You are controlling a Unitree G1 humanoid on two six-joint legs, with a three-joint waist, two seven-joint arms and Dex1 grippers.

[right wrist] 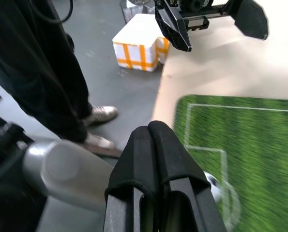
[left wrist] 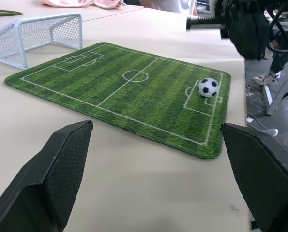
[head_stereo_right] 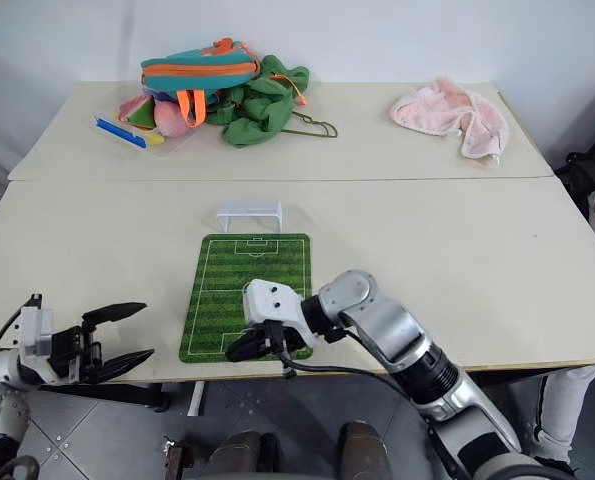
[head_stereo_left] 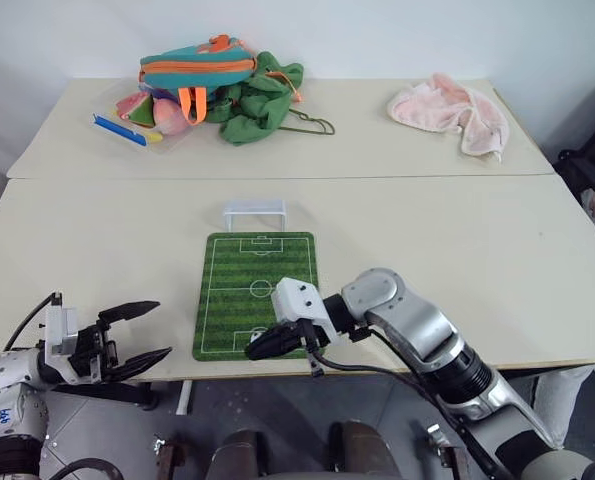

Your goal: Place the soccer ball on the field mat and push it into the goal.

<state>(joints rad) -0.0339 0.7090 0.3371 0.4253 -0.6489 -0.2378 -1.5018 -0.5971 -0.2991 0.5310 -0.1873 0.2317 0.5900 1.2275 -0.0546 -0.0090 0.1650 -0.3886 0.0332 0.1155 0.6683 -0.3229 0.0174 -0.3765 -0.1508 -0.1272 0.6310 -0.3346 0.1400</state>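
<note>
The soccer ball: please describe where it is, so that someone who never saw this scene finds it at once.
Start at the near table and find the green field mat lying on it. The soccer ball sits on the mat's end far from the white goal, by the penalty-box lines near the table's front edge. It is the one small round thing there, white with black patches.

The black-and-white soccer ball (left wrist: 208, 87) sits on the green field mat (head_stereo_left: 257, 292), in its near penalty area. The white netted goal (head_stereo_left: 254, 213) stands upright just beyond the mat's far end.
</note>
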